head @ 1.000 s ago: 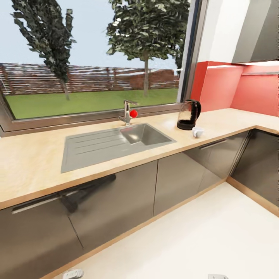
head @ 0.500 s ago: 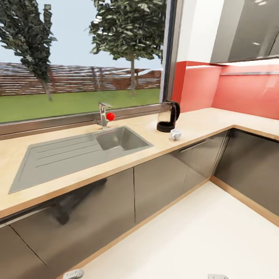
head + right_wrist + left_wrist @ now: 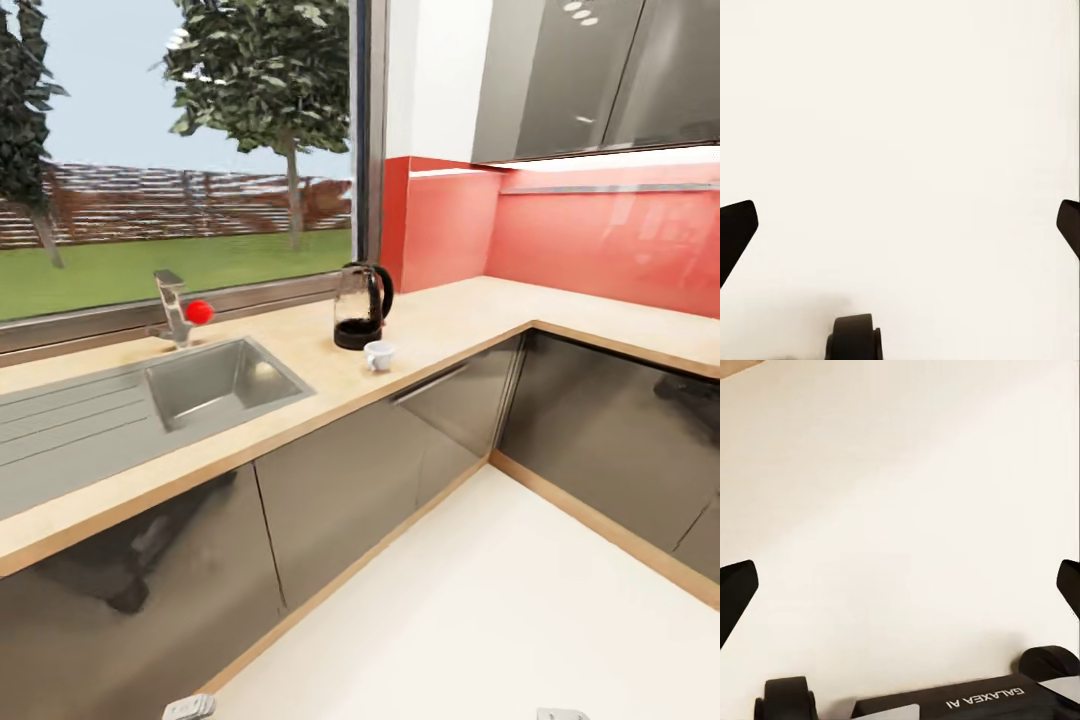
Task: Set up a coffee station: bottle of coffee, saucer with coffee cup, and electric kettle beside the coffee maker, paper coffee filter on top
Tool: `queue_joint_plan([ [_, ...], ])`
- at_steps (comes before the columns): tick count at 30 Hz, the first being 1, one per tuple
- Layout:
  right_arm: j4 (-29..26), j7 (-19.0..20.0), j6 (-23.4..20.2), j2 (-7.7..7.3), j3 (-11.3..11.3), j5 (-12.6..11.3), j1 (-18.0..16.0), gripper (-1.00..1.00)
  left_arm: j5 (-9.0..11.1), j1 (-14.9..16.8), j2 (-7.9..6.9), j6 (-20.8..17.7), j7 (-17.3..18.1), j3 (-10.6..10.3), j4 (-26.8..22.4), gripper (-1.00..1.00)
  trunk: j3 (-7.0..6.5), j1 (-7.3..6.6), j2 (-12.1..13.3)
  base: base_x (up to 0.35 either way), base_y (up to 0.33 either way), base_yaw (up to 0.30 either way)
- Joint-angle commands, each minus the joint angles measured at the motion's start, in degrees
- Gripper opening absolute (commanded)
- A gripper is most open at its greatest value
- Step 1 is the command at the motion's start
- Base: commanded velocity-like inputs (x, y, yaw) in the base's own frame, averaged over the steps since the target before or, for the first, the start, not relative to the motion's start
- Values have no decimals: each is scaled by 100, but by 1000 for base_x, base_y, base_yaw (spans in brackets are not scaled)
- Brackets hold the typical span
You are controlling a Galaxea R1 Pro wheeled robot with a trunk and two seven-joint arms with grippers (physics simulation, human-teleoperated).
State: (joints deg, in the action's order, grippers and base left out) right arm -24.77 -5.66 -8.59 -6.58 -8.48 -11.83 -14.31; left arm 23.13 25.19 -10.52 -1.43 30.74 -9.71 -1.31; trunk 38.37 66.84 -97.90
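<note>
While both arms hang low over the pale floor, the left gripper and the right gripper each show dark fingertips spread to the far edges of their wrist views, released and holding nothing. Part of the robot's wheeled base sits beneath the left one. Beyond the floor, glossy grey cabinet fronts run along an L-shaped kitchen countertop of light wood. A steel sink is set into the counter, its tap bearing a red knob, under a wide window onto grass and trees. Further along, the electric kettle stands upright on the counter, and the white coffee cup sits just beside it, toward the counter's front edge. Behind them rises a red backsplash under grey wall cabinets. No coffee maker, saucer, filter or bottle of coffee can be made out here. The robot appears to be in transit, surveying the kitchen, with no station item yet in hand. The next move likely calls for closing on the counter until kettle or cup is within reach, or finding the coffee maker first.
</note>
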Motion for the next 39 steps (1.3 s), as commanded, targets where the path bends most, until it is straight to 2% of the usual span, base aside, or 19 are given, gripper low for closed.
queue_joint_plan([
  [1, -11, -41, -29, -5, -49, -56, -2, 100, 60, 3, -3, -15, 19, -47, -1, 100, 5, 2, -2, 224, -259, -255],
  [23, -10, -41, -29, -2, -49, -56, -4, 100, 60, 3, -3, -15, 19, -48, -1, 100, 5, 2, -2, 219, -263, -251],
  [39, -10, -43, -28, -1, -49, -56, -2, 100, 60, 3, -3, -15, 19, -48, -1, 100, 5, 2, -2, 212, -266, -29],
])
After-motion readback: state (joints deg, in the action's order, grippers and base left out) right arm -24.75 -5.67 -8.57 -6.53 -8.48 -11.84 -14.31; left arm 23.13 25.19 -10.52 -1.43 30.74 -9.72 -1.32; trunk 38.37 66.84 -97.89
